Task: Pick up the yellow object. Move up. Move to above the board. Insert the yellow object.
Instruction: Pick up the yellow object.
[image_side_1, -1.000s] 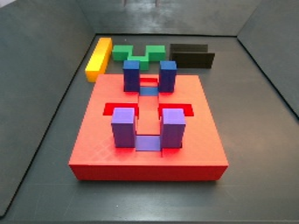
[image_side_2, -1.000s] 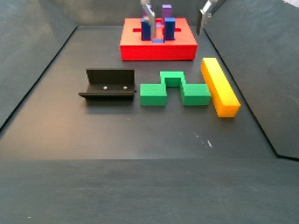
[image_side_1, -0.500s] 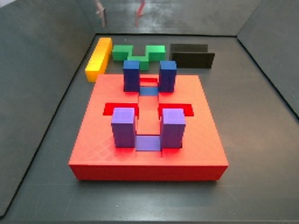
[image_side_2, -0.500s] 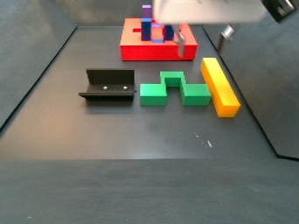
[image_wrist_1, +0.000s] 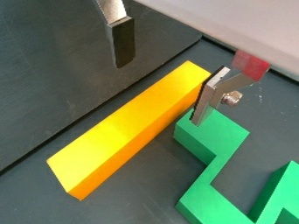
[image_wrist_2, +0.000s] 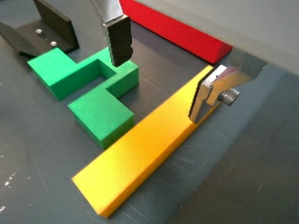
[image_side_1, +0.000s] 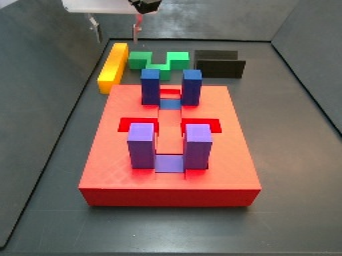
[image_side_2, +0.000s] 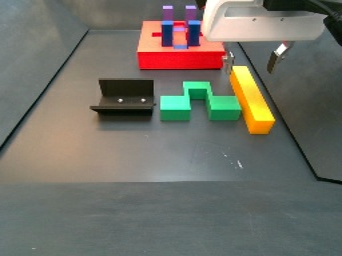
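- Yellow bar (image_wrist_1: 135, 122): lies on the floor, frame centre, beside the green zigzag block (image_wrist_1: 228, 171).
- We judge it rigid, smooth; grasp across mid-length.
- Gripper (image_wrist_1: 163, 70): open, straddling it, empty.

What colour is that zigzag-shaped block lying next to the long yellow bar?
Green. The zigzag block shows best in a side view, beside the yellow object, with the open gripper above.

Legible text, labels, brands, numbers, signs: none found in any view. Surfaces checked: yellow object (image_wrist_1: 135, 125), board (image_side_1: 168, 150), green zigzag block (image_side_2: 201, 102), fixture (image_side_2: 123, 98), all plain. Gripper (image_wrist_2: 163, 67), above the yellow object, jaws apart, unmarked on plates and pads
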